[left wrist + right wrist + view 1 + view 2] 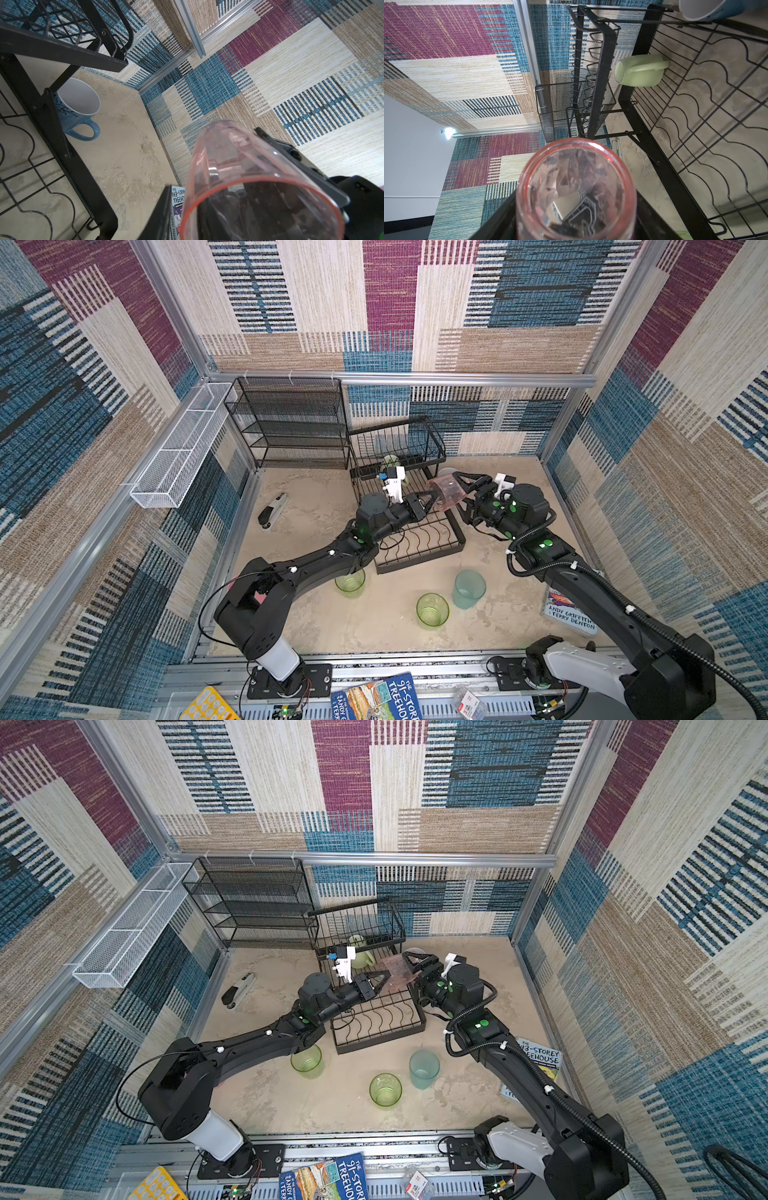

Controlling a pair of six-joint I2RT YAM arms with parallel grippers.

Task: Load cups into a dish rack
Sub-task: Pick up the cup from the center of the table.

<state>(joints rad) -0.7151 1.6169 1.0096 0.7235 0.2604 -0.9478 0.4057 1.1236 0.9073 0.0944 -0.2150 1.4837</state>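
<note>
Jaws of the right gripper (455,491) are closed around the bottom end of the pink tumbler (577,187). The left gripper (432,499) has one finger inside its mouth; I cannot tell if it pinches. The tumbler hangs sideways over the dish rack (415,562) edge, likely for a pass across. The right wrist view shows the green mug (639,72) standing upside down in the rack. The left wrist view shows the blue mug (76,112) on the table (124,145) beside it.

Tabletop (374,639) carries dish rack (417,566), teal tumbler (468,590), stapler (272,511), book (571,615).
</note>
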